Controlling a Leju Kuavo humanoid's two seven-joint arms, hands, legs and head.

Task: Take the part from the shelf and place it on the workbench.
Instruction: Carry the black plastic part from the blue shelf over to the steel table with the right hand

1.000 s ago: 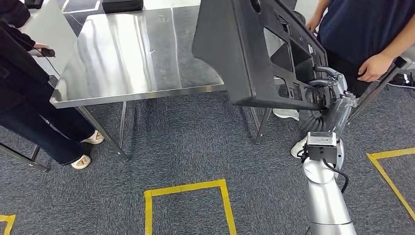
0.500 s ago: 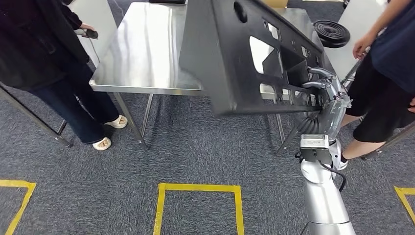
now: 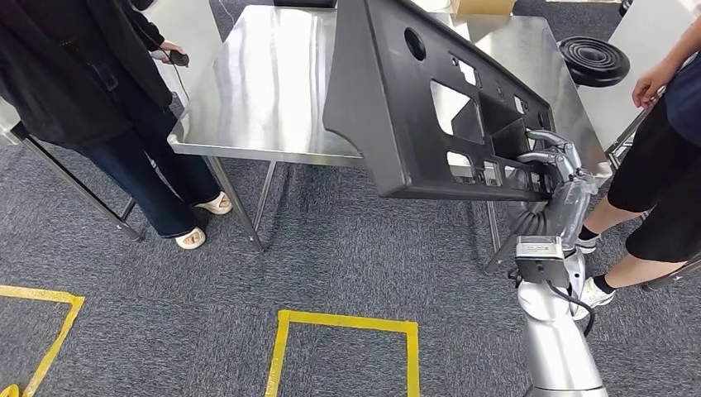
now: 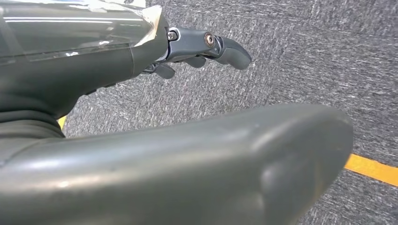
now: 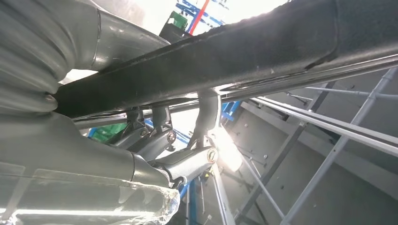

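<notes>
We hold the part in our right hand, at the part's lower right edge; it tilts up in front of us, over the near right portion of the surface. Our left hand hangs over the carpet floor. A person stands at the surface's left end, another person just right of our right arm. A round disc lies beyond the surface's right end. Tape lines mark the floor between us and the surface.
</notes>
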